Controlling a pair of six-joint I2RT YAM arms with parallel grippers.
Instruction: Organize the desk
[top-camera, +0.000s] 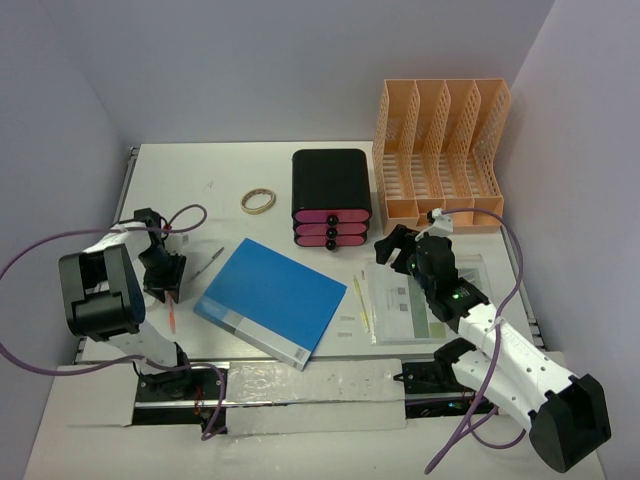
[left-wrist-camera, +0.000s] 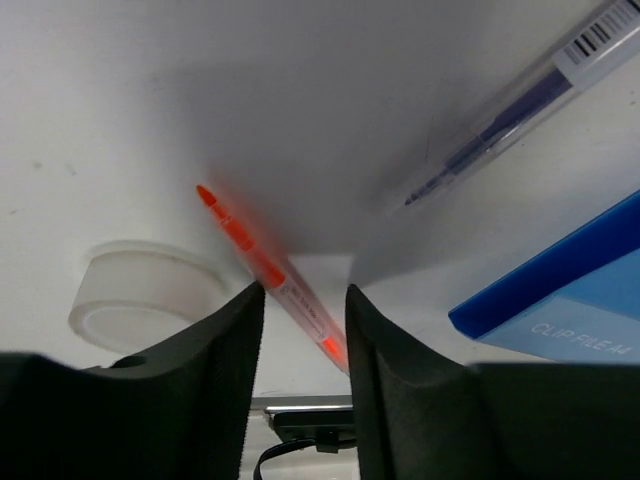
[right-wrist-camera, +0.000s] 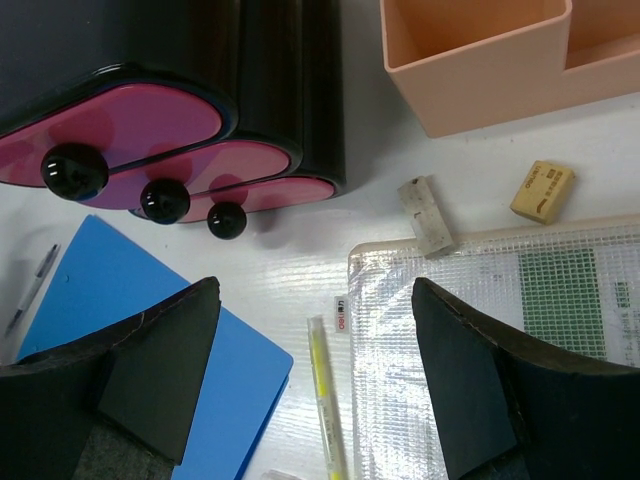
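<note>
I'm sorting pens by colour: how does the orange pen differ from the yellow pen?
Colour: the orange pen is bright orange, the yellow pen pale yellow. Place: the orange pen lies at the left side of the desk, the yellow pen between the blue folder and the mesh pouch. State: the open left tool straddles the orange pen; the yellow pen lies clear of the wide-open right tool. Both lie flat on the desk, ungripped.

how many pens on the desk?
3: orange pen between the open left gripper fingers; clear pen left of the blue folder; yellow pen between folder and mesh pouch. Others may be hidden.
</note>
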